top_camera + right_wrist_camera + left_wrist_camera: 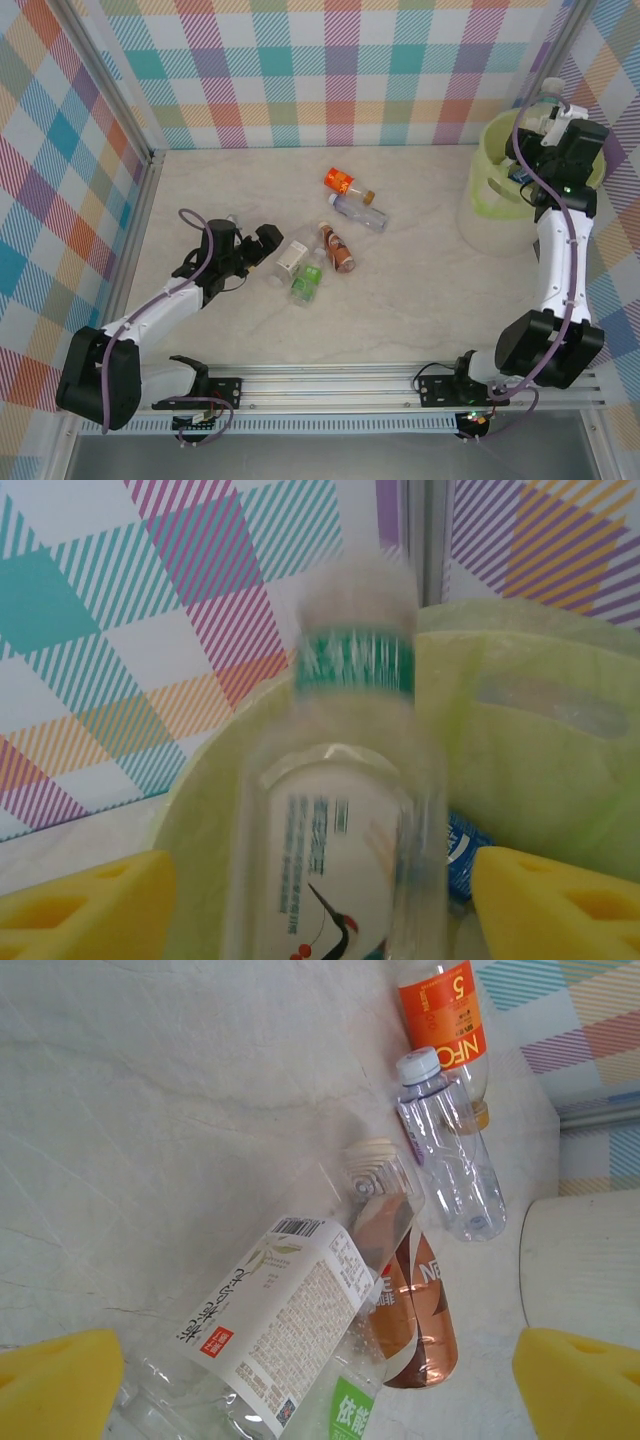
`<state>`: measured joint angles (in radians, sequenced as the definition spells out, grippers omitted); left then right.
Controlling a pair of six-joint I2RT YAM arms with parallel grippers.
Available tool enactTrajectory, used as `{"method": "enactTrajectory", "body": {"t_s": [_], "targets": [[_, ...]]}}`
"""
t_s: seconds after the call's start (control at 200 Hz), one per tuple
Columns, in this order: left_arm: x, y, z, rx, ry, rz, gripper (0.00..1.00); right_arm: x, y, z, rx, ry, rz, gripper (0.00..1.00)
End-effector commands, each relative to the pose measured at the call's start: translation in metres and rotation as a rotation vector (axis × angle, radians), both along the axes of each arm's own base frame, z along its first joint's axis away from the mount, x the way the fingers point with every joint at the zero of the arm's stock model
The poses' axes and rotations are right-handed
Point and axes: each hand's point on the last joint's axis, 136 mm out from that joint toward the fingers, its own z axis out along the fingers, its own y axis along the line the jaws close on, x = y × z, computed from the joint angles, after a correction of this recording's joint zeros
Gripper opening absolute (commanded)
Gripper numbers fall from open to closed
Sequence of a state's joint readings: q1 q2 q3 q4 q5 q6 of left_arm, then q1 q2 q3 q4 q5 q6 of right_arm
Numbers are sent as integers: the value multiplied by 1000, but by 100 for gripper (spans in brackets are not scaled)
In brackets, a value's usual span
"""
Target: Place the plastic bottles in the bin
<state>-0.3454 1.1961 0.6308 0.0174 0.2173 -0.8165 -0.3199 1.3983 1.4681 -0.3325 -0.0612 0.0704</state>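
Labels: orange bottle [440,1010] reads "NFC" and "5". White-label bottle [290,1310], with barcode and Chinese script, lies on the marbled desk [150,1110] ahead of and below the wide-open, empty left gripper [264,246]. Right gripper [320,905] is over the green-lined bin [520,740], jaws parted clear of a blurred green-banded bottle [350,780]; plaid walls [330,70] stand behind.

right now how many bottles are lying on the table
5, clustered centrally: orange-labelled bottle farthest, clear bottle beside it, brown bottle, white-labelled bottle left of it, green-labelled bottle nearest. The left arm might hide another.
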Motion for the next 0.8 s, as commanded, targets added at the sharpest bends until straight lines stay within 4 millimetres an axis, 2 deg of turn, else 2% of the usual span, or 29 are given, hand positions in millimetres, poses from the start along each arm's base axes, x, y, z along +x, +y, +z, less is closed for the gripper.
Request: {"method": "enactTrajectory", "body": {"t_s": [0.0,0.18,0.305,0.425,0.545,0.795], "targets": [[1,-8,8,15,-13,-39,100,-5,13,22,23,-46,60,86],[4,-15,6,15,-6,-56,100,-18,40,40,34,-129,185,91],[5,-20,2,18,4,-66,100,-29,62,48,60,-169,291,92],[6,-23,-1,20,15,-74,100,-40,86,51,103,-194,416,97],[6,-26,-2,36,12,-101,100,-47,111,51,173,-223,545,99],[-1,-19,-12,238,57,-186,100,-50,132,33,318,-183,615,100]]}}
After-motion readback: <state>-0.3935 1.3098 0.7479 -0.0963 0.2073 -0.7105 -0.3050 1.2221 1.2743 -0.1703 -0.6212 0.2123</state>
